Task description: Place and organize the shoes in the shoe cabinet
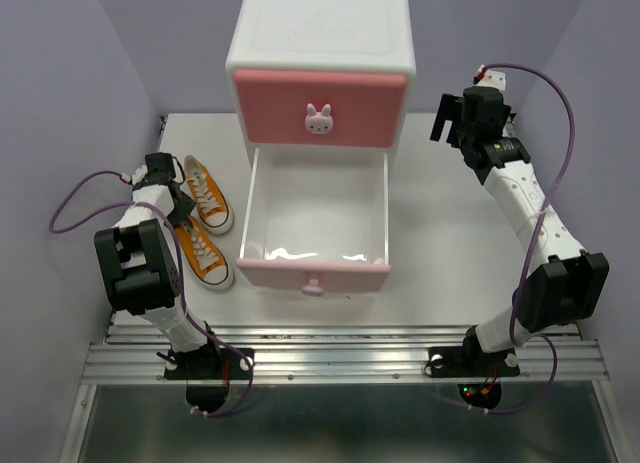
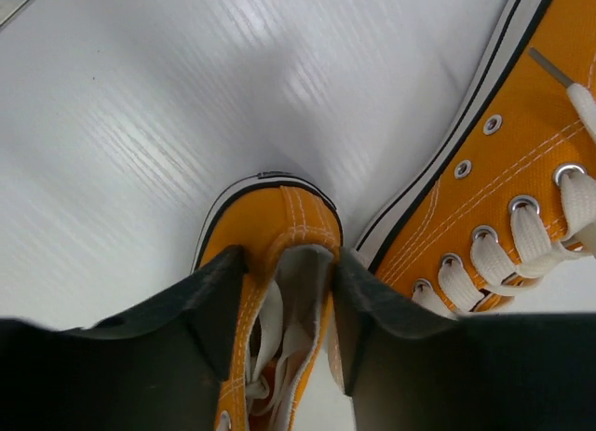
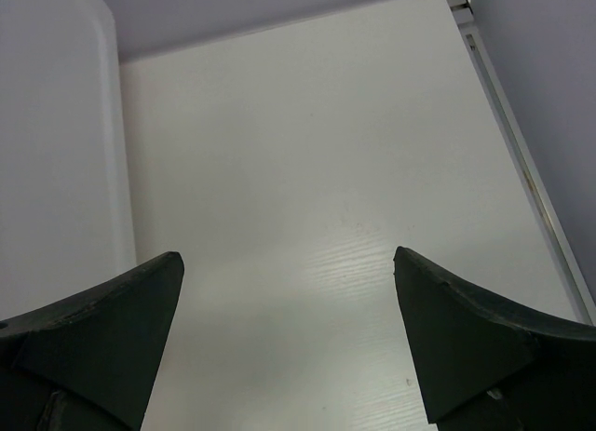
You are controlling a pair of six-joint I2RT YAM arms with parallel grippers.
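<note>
Left gripper (image 2: 291, 263) pinching orange sneaker (image 2: 279, 212) at heel — lift straight, clear twin (image 2: 503, 198), go 3 o'clock into drawer (image 1: 315, 272); right gripper (image 3: 289, 291) spread.

My left gripper (image 2: 289, 263), nine o'clock, seems pinched on a shoe (image 2: 279, 212); right gripper (image 3: 287, 256), two o'clock, gapes wide.

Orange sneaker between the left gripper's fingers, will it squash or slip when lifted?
The orange sneaker has a soft canvas heel that will probably cave between the fingers. Held by the heel, its toe likely sags. Woven cloth should resist slipping.
</note>
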